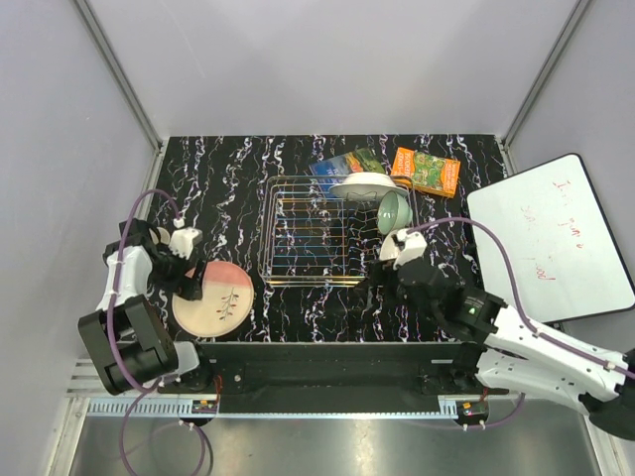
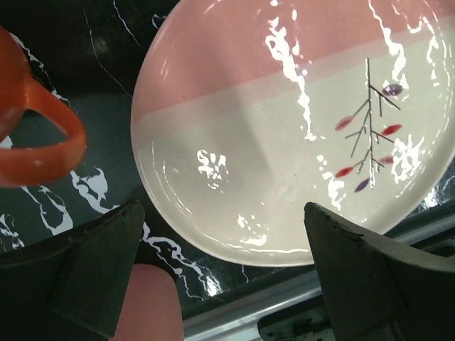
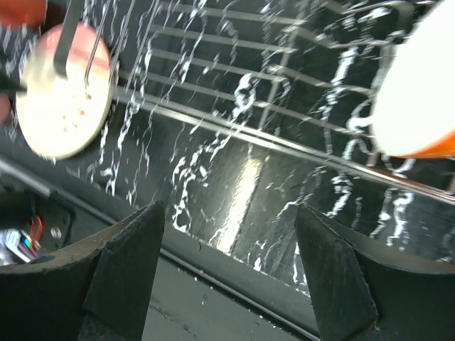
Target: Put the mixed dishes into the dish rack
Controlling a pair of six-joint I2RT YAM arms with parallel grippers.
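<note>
Black marble-patterned desk (image 1: 218, 178), seen from above, with two robot arms mounted along the lower edge of the frame.

At the lower left, a pink-and-cream plate (image 1: 218, 299) with a leaf sprig lies flat on the desk, outside the rack. The left end effector (image 2: 222, 209) hangs over the plate's left side. In the left wrist view its two fingers stand wide apart and clamp nothing, and the cream half of the plate shows in the gap. An orange looped handle (image 2: 43, 135) sits at the left edge of that view, just beside the plate (the rest of that object is cut off).

In the middle of the frame stands the silver wire dish rack (image 1: 310, 282). A white bowl (image 1: 362, 185) rests at the rack's upper right corner. A pale green bowl (image 1: 394, 211) sits tilted just beside the rack's right edge. Above them lie a blue packet (image 1: 342, 164) and an orange packet (image 1: 427, 171).

Right of the rack's lower corner, the right end effector (image 3: 229, 213) has its fingers apart, and only bare desk shows between them. At the far right lies a white board (image 1: 546, 238) with red writing.
</note>
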